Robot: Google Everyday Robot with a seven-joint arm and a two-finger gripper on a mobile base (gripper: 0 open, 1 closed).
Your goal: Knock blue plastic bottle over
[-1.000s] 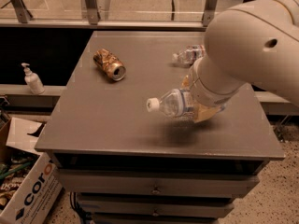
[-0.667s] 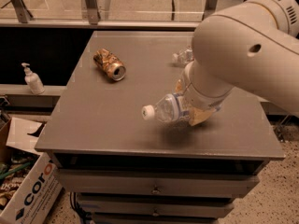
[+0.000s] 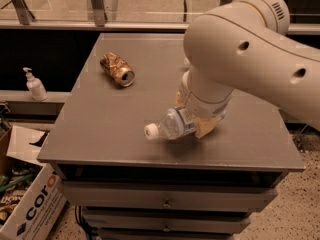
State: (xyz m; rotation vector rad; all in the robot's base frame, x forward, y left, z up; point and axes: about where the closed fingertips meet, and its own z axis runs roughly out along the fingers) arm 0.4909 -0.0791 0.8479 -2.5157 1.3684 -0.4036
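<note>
The blue plastic bottle (image 3: 174,124) is clear with a white screw cap. It is held on its side just above the front of the grey table (image 3: 100,144), cap pointing left. My gripper (image 3: 204,127) is at the bottle's base end, gripping it, mostly hidden under my large white arm (image 3: 240,59). Only a yellowish part of it shows beside the bottle. The bottle's label is partly hidden by the arm.
A crushed gold can (image 3: 117,70) lies at the table's back left. A small white pump dispenser (image 3: 35,85) stands on a ledge to the left. A cardboard box (image 3: 30,209) sits on the floor at lower left. Drawers (image 3: 165,202) are below the tabletop.
My arm has swung left and toward the table's front edge. The held bottle has moved with it, its cap now lower and further left. The slim bottle behind is now hidden.
</note>
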